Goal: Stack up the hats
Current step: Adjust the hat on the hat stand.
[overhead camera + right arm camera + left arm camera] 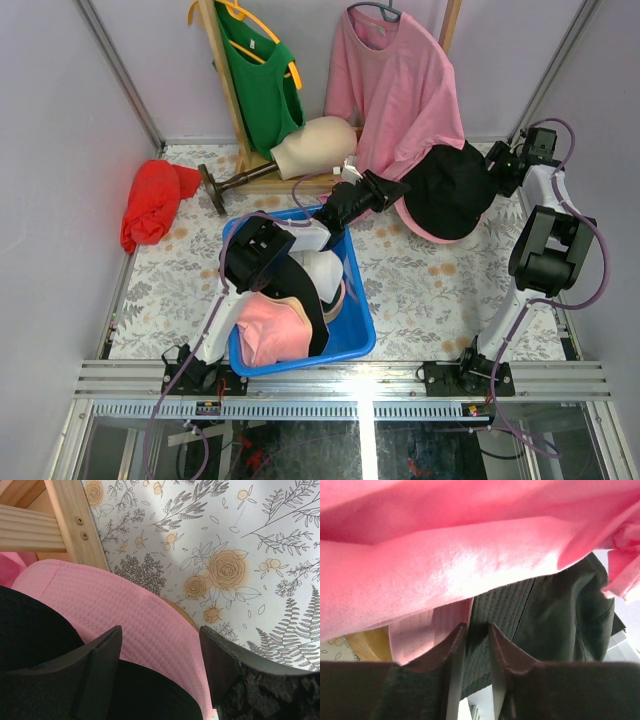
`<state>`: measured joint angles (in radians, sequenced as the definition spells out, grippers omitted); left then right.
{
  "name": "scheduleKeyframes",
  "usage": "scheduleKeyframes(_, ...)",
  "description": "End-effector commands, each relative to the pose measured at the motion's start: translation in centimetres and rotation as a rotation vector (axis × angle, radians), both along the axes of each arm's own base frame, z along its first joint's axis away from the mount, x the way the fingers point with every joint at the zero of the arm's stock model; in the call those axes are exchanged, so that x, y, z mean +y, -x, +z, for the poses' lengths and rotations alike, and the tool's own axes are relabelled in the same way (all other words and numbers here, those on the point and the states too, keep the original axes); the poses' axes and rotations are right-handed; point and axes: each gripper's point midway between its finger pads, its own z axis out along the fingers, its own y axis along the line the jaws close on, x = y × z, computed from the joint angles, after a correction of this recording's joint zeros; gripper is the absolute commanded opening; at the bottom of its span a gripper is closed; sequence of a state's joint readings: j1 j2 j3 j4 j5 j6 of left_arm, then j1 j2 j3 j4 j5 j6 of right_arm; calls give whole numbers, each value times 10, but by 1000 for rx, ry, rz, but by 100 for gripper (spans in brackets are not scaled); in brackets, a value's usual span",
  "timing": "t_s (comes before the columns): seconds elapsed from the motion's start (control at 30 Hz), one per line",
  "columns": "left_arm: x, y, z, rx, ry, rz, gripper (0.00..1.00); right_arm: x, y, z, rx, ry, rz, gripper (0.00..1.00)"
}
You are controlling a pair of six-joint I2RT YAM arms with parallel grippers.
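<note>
A black hat is seen stacked on a pink hat right of centre, its brim between the close-set jaws of the left gripper, grip unconfirmed. The right gripper is held open alongside; several hats are left in the blue bin, lower left

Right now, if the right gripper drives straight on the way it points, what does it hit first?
Likely the pink hat brim, filling the gap ahead of the open right gripper. The black hat lies just left of that line; depth is hard to judge.
</note>
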<state>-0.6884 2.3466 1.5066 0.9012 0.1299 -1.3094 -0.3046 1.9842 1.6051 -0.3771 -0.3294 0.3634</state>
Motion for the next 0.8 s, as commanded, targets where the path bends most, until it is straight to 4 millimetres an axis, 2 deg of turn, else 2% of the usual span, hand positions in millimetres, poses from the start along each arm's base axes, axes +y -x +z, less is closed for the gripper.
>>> scheduleKeyframes(0.0, -6, 4, 8, -38, 56, -2, 14, 25, 3, 39, -71, -54, 46, 70)
scheduleKeyframes(0.07, -8, 5, 5, -34, 43, -3, 5, 27, 4, 40, -72, -67, 46, 70)
scheduleKeyframes(0.13, -8, 6, 4, -28, 26, 0, 0, 27, 6, 40, -71, -71, 42, 70)
scheduleKeyframes(0.37, -2, 3, -19, 54, -102, 38, 0, 21, 13, 39, -56, -55, -12, 70)
scheduleKeyframes(0.57, 6, 2, -43, 137, -257, 66, 0, 9, 20, 46, -91, -101, -86, 70)
scheduleKeyframes(0.77, 6, 3, -51, 167, -323, 57, 0, 15, 22, 49, -121, -170, -66, 70)
